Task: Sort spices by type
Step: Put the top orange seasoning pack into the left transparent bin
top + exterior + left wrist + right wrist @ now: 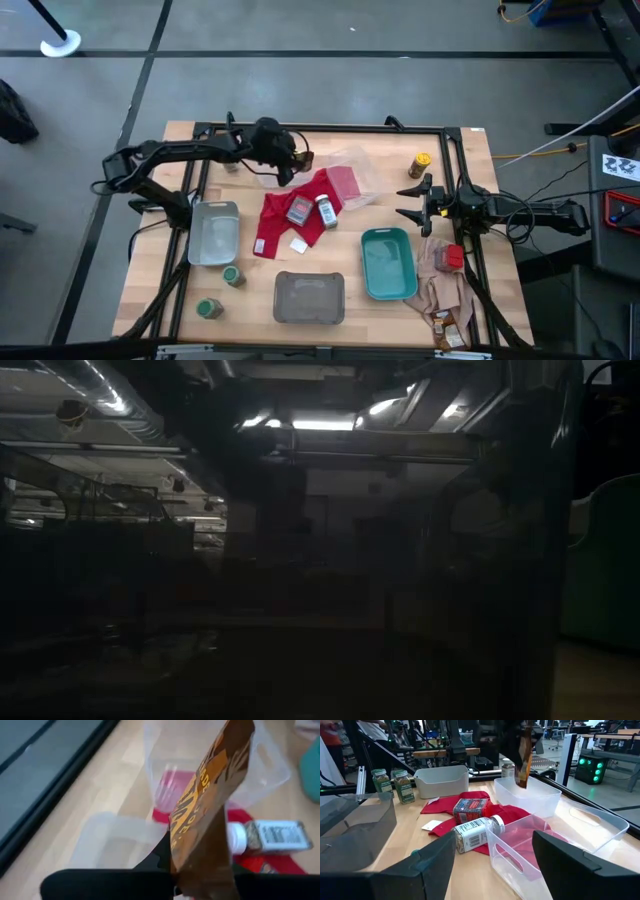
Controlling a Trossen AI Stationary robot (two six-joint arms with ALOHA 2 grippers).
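Wooden tabletop point(350, 265) is strewn with trays and cloths. Above a clear tray point(527, 795) at its far side, a dark brown packet point(207, 815) is clamped by its upper edge in the left tool point(175, 887). It is judged light, limp and crushable. The right tool point(415, 202) waits with fingers apart.

wood table point(150, 270) | 2 cloths point(280, 225) | several trays point(309, 298) | green-lidded jars point(234, 276)

Overhead high view; wrists share cloth point(470, 802) (red).
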